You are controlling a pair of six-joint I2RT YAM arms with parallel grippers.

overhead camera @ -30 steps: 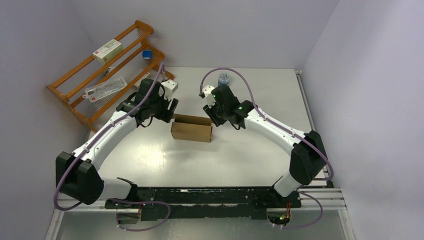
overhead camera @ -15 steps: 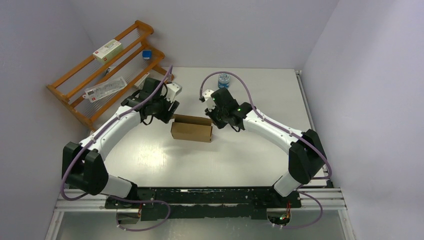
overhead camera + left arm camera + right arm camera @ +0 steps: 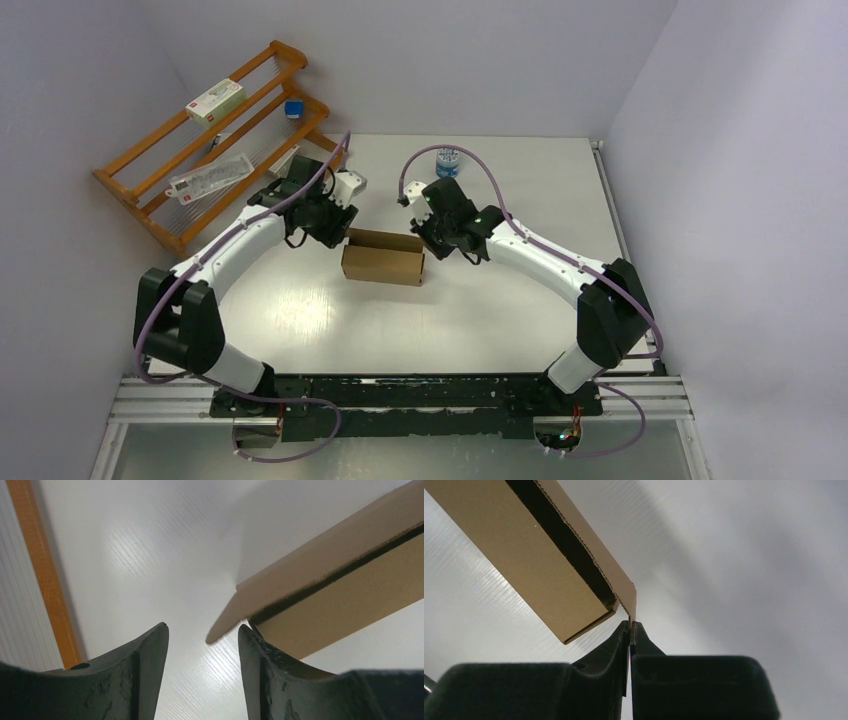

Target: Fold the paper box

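Centrally on the table [image 3: 330, 320], the paper box [image 3: 383, 258] lies with its long axis running left to right between the arms. The right gripper [image 3: 630, 626] pinches the flap edge at its right end; the left gripper [image 3: 202, 632] stands spread at the left end, a flap tip between its fingers

The paper box [image 3: 382, 259] is coloured plain brown all over. The table [image 3: 330, 310] under the box is white, marked with thin lines. The left arm [image 3: 225, 250] and right arm [image 3: 545, 255] beside the box are painted white and black, and purple cables [image 3: 470, 150] are hung on them. The left gripper [image 3: 202, 635] and right gripper [image 3: 630, 627] are black. The rack [image 3: 150, 165] left of the box is orange-brown.
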